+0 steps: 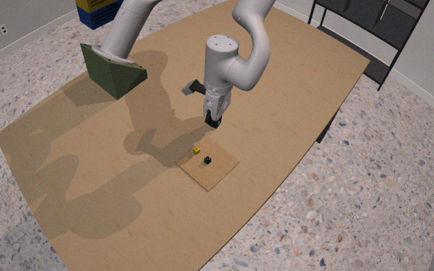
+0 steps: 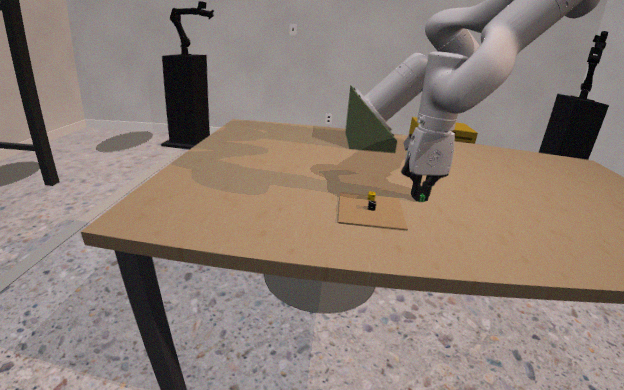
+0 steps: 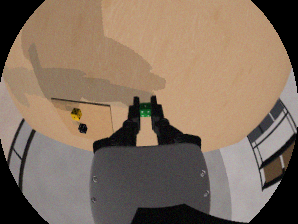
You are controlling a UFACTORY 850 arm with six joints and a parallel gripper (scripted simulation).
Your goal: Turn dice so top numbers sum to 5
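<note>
My gripper (image 1: 213,126) (image 2: 421,199) (image 3: 145,103) points down and is shut on the green die (image 1: 219,122) (image 2: 422,197) (image 3: 145,110), low at the table beside the mat. Whether the die touches the table is hard to tell. The thin square mat (image 1: 220,174) (image 2: 388,220) (image 3: 98,120) lies flat. The yellow die (image 1: 196,150) (image 2: 372,194) (image 3: 76,114) and the black die (image 1: 207,160) (image 2: 372,206) (image 3: 83,128) are on it, a small gap apart. The yellow top seems to show one pip; the black and green top numbers are too small to read.
The wooden table (image 1: 289,87) (image 2: 266,220) carries the mat. A green wedge-shaped mount (image 1: 110,74) (image 2: 366,132) holds the arm's base at the far side. A dark shelf (image 1: 376,24) stands beyond the table. The arm's shadow falls across the table and the mat's edge.
</note>
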